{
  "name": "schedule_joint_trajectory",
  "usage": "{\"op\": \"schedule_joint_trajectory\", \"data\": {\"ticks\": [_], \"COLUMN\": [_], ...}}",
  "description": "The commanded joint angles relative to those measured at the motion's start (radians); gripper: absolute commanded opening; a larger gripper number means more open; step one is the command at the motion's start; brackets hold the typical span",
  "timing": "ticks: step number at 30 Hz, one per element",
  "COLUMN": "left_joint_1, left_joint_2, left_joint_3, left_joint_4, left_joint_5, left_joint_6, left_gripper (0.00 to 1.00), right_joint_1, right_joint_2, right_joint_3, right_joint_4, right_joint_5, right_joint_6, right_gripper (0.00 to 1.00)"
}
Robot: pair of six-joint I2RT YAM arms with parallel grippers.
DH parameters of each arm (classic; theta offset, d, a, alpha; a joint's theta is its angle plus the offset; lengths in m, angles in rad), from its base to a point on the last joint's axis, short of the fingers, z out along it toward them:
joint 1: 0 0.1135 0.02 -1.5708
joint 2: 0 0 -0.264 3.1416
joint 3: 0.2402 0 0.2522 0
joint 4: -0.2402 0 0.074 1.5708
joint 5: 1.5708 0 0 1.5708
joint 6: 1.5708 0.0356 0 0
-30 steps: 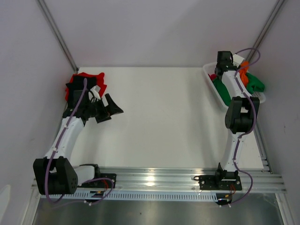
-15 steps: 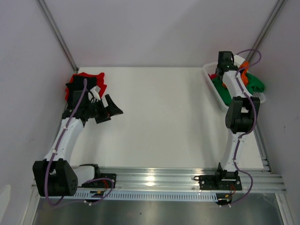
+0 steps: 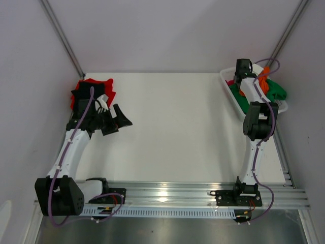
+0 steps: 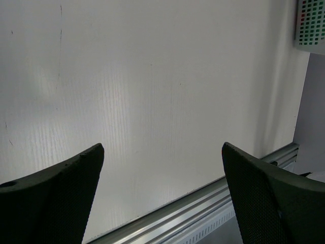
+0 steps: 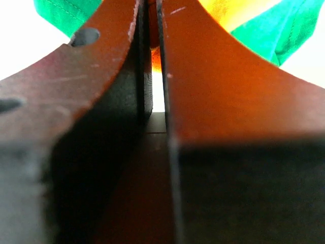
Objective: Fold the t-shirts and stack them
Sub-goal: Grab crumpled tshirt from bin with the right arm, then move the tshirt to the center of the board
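Currently: left gripper [image 3: 118, 123], jaws wide, over bench [image 3: 177, 127] near red t-shirt [image 3: 94, 84]. Right gripper [image 5: 151, 46], jaws closed, in basket [image 3: 232, 101] at orange t-shirt [image 3: 263, 81] and green t-shirt [image 3: 277, 90]; pinch unconfirmed.

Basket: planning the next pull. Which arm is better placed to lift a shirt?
Right. The right gripper is shut on the orange t-shirt in the basket; the left gripper hangs open elsewhere.

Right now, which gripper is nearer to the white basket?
Right. The right gripper reaches into the basket; the left gripper is across the table, by the red shirt.
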Motion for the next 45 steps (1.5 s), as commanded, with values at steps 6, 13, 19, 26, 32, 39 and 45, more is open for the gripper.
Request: {"op": "schedule_joint_trajectory", "data": {"ticks": [6, 13, 19, 26, 32, 39, 45], "left_joint_1": [0.001, 0.001, 0.001, 0.0, -0.006, -0.025, -0.025], "left_joint_2": [-0.01, 0.039, 0.082, 0.117, 0.168, 0.227, 0.247], "left_joint_3": [-0.013, -0.051, -0.058, -0.015, -0.004, -0.021, -0.004], "left_joint_4": [0.037, 0.126, 0.139, 0.141, 0.169, 0.218, 0.207], "left_joint_5": [0.021, 0.09, 0.103, 0.133, 0.164, 0.192, 0.196], "left_joint_6": [0.01, -0.029, -0.011, -0.014, -0.017, -0.033, -0.019], "left_gripper": [1.0, 1.0, 1.0, 0.99, 0.99, 1.0, 0.99], "right_joint_1": [0.024, 0.038, 0.038, 0.144, 0.22, 0.224, 0.251], "right_joint_2": [-0.111, -0.236, -0.318, -0.424, -0.415, -0.499, -0.596], "right_joint_3": [0.052, 0.173, 0.269, 0.265, 0.505, 0.492, 0.432], "right_joint_4": [0.041, 0.032, 0.018, 0.018, -0.031, 0.131, 0.13], "right_joint_5": [-0.004, 0.032, -0.199, -0.511, -0.707, -1.036, -0.992], "right_joint_6": [-0.085, -0.165, -0.142, -0.109, -0.104, 0.026, 0.071], "right_gripper": [0.0, 0.0, 0.0, 0.0, 0.0, 0.0, 0.0]}}
